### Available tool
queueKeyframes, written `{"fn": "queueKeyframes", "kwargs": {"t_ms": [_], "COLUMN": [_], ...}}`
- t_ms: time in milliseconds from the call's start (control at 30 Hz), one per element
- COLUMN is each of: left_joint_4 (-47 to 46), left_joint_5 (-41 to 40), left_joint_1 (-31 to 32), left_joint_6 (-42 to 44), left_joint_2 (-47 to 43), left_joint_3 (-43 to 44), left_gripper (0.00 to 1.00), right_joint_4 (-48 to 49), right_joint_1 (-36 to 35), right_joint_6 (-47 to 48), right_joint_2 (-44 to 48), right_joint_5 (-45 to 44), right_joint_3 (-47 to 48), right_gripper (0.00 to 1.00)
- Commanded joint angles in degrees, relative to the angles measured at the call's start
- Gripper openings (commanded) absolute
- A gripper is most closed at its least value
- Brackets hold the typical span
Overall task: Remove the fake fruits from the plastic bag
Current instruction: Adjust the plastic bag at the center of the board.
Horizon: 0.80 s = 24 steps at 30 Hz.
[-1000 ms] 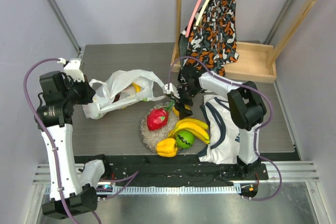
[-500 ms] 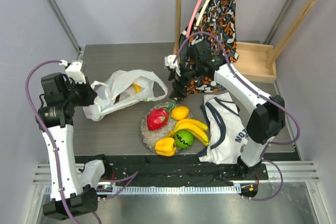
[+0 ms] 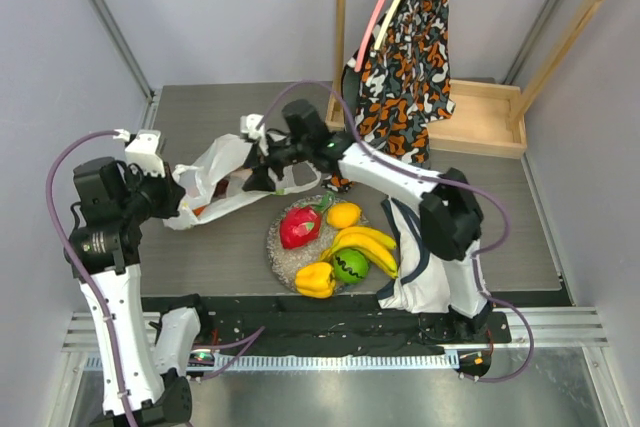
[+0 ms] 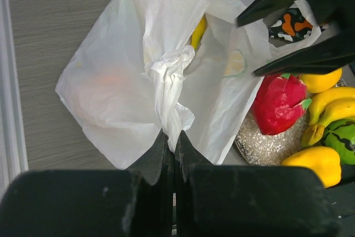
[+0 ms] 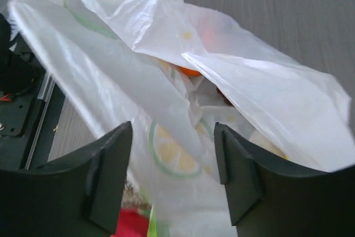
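Near the arm bases, a yellow pepper, green ball, bananas, red fruit and lemon sit on a round speckled mat. Beyond, the left gripper pinches the plastic bag's bunched edge. The right gripper, fingers spread, hovers at its mouth, with an orange fruit inside.

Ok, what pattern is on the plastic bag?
Translucent white plastic bag printed with yellow lemon slices ringed in green, clearest in the right wrist view.
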State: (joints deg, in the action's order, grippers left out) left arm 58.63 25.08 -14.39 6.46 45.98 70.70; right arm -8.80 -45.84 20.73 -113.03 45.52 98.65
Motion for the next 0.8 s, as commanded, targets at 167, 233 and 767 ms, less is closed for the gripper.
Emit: {"fn": "queueKeyframes", "kwargs": {"t_ms": [167, 233, 767], "left_joint_4": [3.2, 4.1, 9.0], "left_joint_5": [-10.2, -12.8, -5.6], "left_joint_1": [-0.2, 0.0, 0.7], "left_joint_6": [10.4, 11.9, 17.1], "left_joint_2": [-9.2, -10.5, -12.1], "left_joint_3": [6.0, 7.3, 0.2], "left_gripper": [0.0, 0.0, 0.0], "right_joint_4": [-2.4, -3.0, 6.0], "right_joint_1": [-9.2, -9.7, -9.5], "right_joint_6": [-3.1, -3.0, -6.3], "right_joint_2": [-8.9, -7.6, -16.5], "right_joint_5": [-2.4, 0.4, -23.2], "right_joint_3": [4.6, 3.0, 10.6], "right_gripper": [0.54, 0.54, 0.68]}}
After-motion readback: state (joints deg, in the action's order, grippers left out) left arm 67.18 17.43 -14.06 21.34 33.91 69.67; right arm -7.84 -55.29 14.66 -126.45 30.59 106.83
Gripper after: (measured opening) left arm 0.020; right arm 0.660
